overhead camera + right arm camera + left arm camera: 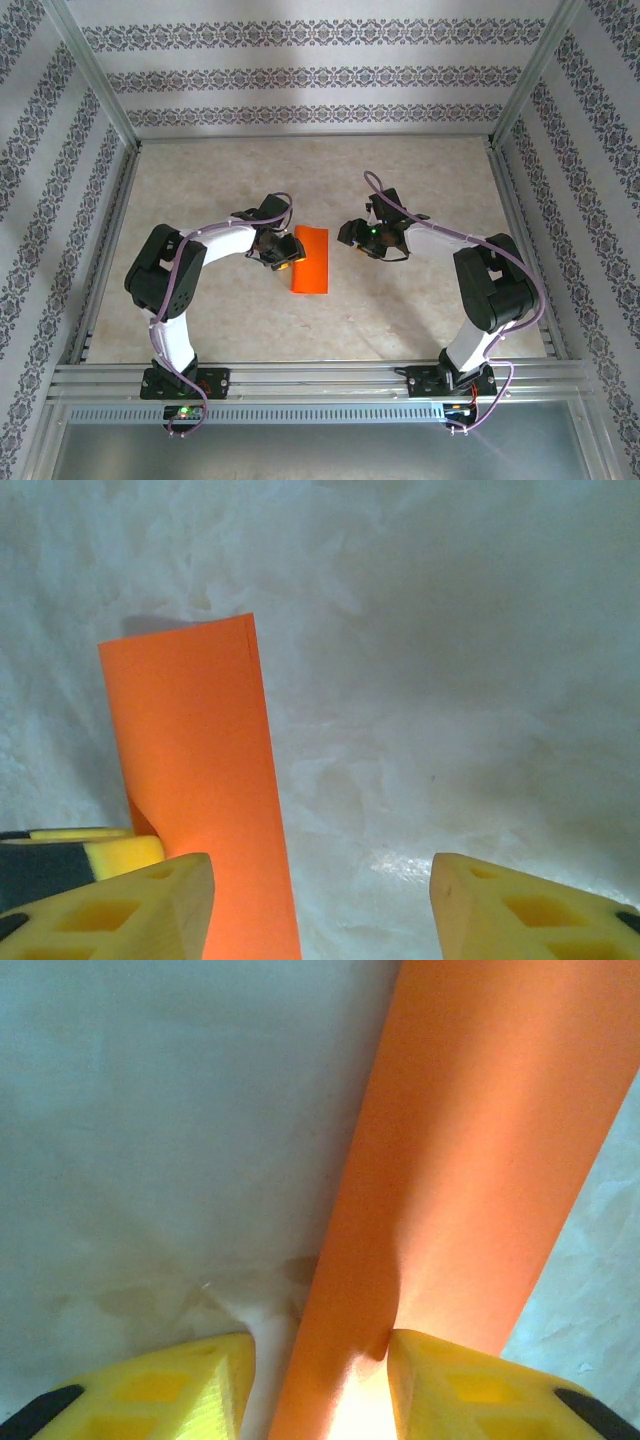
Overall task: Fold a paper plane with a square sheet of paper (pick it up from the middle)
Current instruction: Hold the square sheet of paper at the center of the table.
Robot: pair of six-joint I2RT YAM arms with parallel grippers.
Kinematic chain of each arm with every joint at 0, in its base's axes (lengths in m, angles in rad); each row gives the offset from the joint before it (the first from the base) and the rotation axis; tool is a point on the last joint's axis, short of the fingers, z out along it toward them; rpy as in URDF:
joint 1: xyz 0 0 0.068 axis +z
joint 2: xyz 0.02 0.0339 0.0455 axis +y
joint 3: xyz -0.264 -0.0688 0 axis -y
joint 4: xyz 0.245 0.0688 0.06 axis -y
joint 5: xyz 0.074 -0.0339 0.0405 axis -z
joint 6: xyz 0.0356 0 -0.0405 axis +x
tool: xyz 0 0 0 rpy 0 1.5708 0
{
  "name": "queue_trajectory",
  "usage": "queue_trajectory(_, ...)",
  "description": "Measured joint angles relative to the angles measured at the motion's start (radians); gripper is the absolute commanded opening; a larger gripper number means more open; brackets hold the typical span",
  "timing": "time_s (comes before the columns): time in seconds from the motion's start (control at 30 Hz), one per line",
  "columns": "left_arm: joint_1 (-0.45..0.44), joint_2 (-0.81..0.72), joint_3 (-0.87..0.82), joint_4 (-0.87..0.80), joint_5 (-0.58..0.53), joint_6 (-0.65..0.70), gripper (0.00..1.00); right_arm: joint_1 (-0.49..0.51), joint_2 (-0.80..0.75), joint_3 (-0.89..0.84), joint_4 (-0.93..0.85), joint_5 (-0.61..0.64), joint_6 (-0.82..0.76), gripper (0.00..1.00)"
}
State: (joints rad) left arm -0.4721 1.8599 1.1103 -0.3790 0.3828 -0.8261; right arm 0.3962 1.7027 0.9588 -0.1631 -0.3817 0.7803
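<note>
The square sheet of paper (310, 260) lies on the table folded into a narrow bright orange-red rectangle. My left gripper (283, 256) is at its left long edge. In the left wrist view the paper (470, 1160) runs up between the yellow fingers of that gripper (320, 1345). The right finger (470, 1385) touches the paper and the left finger stands apart from it, so the jaws are open. My right gripper (351, 238) hangs just right of the paper, open with bare table between its fingers (322, 865). The paper (200, 760) passes beside its left finger.
The pale marbled table top (400, 310) is ringed by an aluminium frame (300, 375) and patterned walls. Both arms reach in from the near edge toward the middle. The left gripper's yellow finger (100, 848) shows in the right wrist view, at the paper's left edge.
</note>
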Motion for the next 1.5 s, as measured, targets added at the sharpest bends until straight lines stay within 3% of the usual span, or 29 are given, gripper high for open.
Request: queue_trajectory(1.5,-0.014,0.061,0.083,-0.102,-0.023,0.008,0.43,0.001,0.045,-0.002,0.027,-0.003,0.003,0.63)
